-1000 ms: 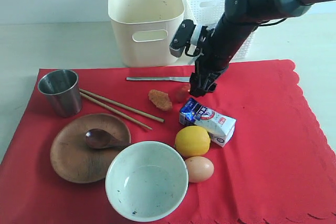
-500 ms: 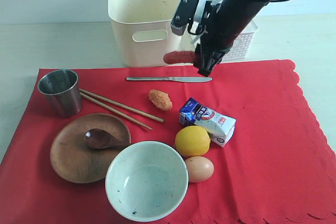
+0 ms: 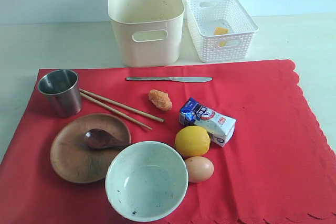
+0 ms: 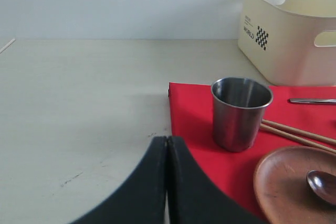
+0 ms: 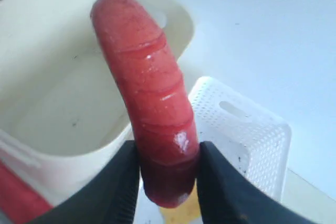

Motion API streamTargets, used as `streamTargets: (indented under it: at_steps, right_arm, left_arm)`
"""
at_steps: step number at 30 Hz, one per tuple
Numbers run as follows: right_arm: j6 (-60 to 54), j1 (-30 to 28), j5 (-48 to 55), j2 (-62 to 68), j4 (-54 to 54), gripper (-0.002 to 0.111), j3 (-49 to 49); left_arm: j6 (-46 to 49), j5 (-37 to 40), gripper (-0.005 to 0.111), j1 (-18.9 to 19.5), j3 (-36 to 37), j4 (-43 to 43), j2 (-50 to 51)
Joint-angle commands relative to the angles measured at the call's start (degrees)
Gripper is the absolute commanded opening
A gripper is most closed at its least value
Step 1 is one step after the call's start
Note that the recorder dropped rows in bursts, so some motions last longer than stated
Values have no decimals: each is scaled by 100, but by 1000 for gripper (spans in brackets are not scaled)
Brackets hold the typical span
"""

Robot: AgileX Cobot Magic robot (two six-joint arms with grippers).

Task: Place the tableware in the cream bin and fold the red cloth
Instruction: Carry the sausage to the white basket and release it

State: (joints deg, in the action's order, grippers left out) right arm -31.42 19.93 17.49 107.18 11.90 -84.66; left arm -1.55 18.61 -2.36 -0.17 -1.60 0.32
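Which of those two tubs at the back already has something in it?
The low white lattice basket on the right: a yellow chunk lies on its floor. The taller smooth cream bin beside it shows nothing inside.

The sausage point(image 5: 152, 103) clamped in the right gripper point(image 5: 169, 182) is smooth, glossy red with shallow creases and wet-looking highlights; the gripper itself is matt black plastic. Beneath it the cream bin point(image 5: 68, 103) is smooth, faintly shiny plastic, and the white basket point(image 5: 247, 129) is perforated plastic. Just ahead of the left gripper point(image 4: 167, 182), the steel cup point(image 4: 240, 113) shows brushed metal on the matt red cloth point(image 4: 194, 129).
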Motion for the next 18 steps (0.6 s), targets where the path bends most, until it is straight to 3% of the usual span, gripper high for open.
streamTargets:
  at_steps: [1,10,18]
  right_arm:
    - [953,-349,-893,299,5,0,-42]
    - [2188,-595,-1794,1689,5,0,-42]
    - [2311,-595,-1749,1961,5,5,-42]
  left_arm:
    - [-14,-31,0,10,17,-39,-32]
    - [-14,-31,0,10,17,-39,-32]
    - [-14,-31,0,10,17,-39,-32]
